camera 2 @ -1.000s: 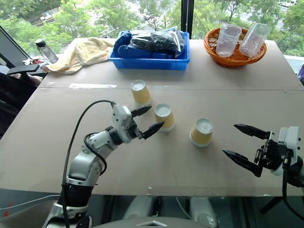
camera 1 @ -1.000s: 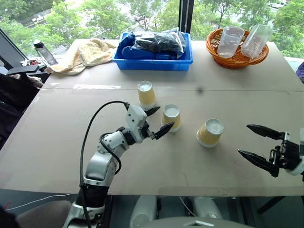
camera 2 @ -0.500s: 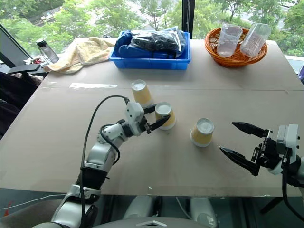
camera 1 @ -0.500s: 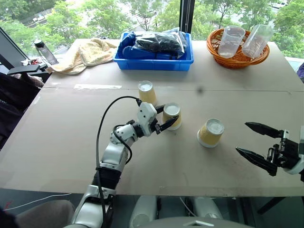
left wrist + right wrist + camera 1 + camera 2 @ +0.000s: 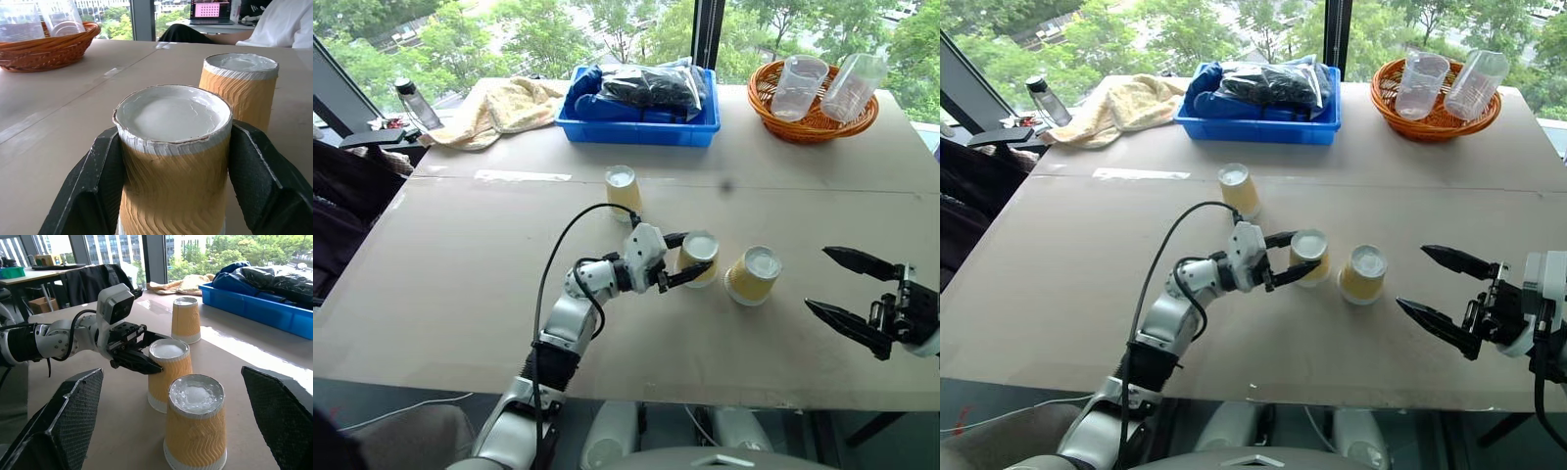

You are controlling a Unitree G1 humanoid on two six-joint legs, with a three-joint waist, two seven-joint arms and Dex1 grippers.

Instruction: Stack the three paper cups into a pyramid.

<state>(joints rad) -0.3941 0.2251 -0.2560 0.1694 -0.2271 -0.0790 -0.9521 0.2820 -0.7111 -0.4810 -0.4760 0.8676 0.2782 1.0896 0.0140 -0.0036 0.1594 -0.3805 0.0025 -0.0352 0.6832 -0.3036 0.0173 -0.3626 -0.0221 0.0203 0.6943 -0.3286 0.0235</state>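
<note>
Our left arm reaches level across the tan table (image 5: 460,284), bent at the elbow with a black cable looping over it, and its gripper (image 5: 684,259) points toward three o'clock. The two black fingers (image 5: 95,181) are clamped on the middle one of three small yellow-tan tapered paper cups with white rims and bases, all standing upside down. That gripped cup (image 5: 698,257) sits near the table's centre; in the left wrist view a finger presses each of its flanks.

The second paper cup (image 5: 753,275) stands just beside it at three o'clock; we cannot tell whether the two touch. The third paper cup (image 5: 624,190) stands apart at about eleven o'clock from the held one, toward the blue plastic bin (image 5: 646,117).

Our right arm comes in from the table's edge at four o'clock, its gripper (image 5: 850,294) held level and aimed toward nine o'clock, the jaws spread wide with nothing between them. It hovers near the second cup without touching it.

In the left wrist view the held cup's lower part is cut off, and the finger bases are cropped. The right arm is cut off by the frame edge beyond the wrist.
</note>
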